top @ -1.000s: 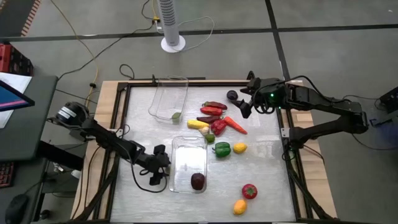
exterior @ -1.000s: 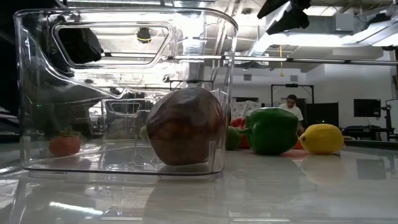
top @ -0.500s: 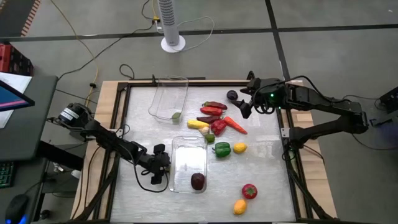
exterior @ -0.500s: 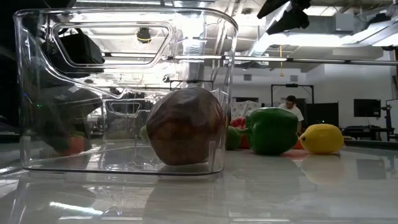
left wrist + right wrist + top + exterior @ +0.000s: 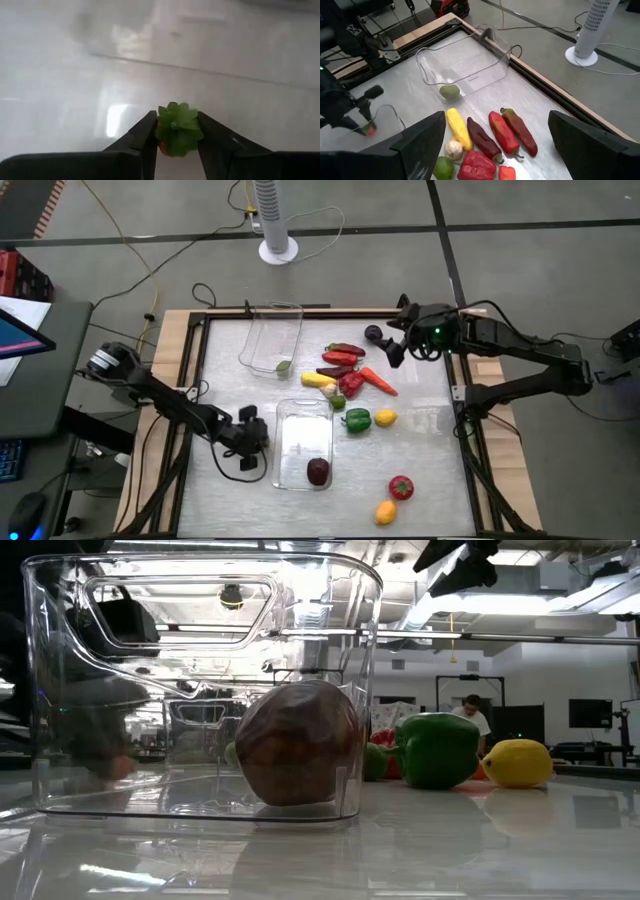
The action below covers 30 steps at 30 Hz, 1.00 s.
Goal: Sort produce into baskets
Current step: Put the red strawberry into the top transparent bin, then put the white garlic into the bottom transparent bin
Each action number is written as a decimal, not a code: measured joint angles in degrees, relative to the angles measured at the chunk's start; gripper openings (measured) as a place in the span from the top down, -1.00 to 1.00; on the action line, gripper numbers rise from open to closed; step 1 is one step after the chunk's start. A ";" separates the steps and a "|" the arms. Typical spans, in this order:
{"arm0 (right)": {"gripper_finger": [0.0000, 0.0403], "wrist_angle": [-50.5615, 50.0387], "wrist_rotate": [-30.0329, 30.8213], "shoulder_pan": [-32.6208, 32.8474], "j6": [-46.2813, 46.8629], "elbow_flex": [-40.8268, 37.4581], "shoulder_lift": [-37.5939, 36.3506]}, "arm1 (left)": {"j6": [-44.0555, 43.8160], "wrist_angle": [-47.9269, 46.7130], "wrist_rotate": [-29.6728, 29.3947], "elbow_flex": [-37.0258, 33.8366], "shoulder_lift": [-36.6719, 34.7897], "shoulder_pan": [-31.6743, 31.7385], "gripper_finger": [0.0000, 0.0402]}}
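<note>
High view: left claw (image 5: 248, 442) low over the surface (image 5: 425, 465), just beside the left wall of the near basket (image 5: 304, 442), arm reaching in from the left edge. Already holds a dark plum (image 5: 317, 471), that basket. Far basket (image 5: 271, 336) with one lime (image 5: 283, 365) inside. Right claw (image 5: 385, 345) parked high near the far right edge, above the pile of red peppers (image 5: 342, 358), carrot (image 5: 378, 381), green pepper (image 5: 357, 419) and lemon (image 5: 385, 418). Loose tomato (image 5: 401, 487) and another lemon (image 5: 385, 511) well apart toward the near right.

Low view: plum (image 5: 298, 756) resting on the near basket's (image 5: 360, 690) floor; through its clear wall, a blurred dark shape with a reddish spot, likely the left claw and its load. Green pepper (image 5: 436, 750) and lemon (image 5: 516, 762) beyond, person in the room behind.

Left wrist view: fingers (image 5: 146, 137) narrowed on a small red fruit with a green leafy top (image 5: 178, 129), gripped at the sides, surface close beneath. Best handled, by this look: lift well clear of the basket rim before crossing over, keep the squeeze steady on so small a piece, release low inside so as not to bounce it out or knock what already lies there.

Right wrist view: own fingers (image 5: 422, 142) spread wide, nothing between them, looking down on peppers (image 5: 504, 133), corn-like yellow piece (image 5: 458, 129) and the far basket (image 5: 465, 60) with its lime (image 5: 449, 91).
</note>
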 joint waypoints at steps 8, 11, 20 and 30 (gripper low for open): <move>-0.88 1.62 -0.06 -1.06 0.73 0.00 0.02 | 6.75 -8.74 -12.95 0.17 -18.86 5.10 0.49; -0.88 3.54 0.06 -1.04 1.83 0.00 0.02 | 10.50 -12.12 -13.68 2.36 -21.27 13.07 0.49; -0.88 6.78 -2.30 -0.91 2.41 0.00 4.61 | 22.17 -11.87 -13.02 13.59 -17.23 37.51 0.39; -0.88 2.63 -8.20 2.37 1.69 -0.02 12.37 | 18.54 -10.05 -0.65 15.71 -8.88 52.98 -0.31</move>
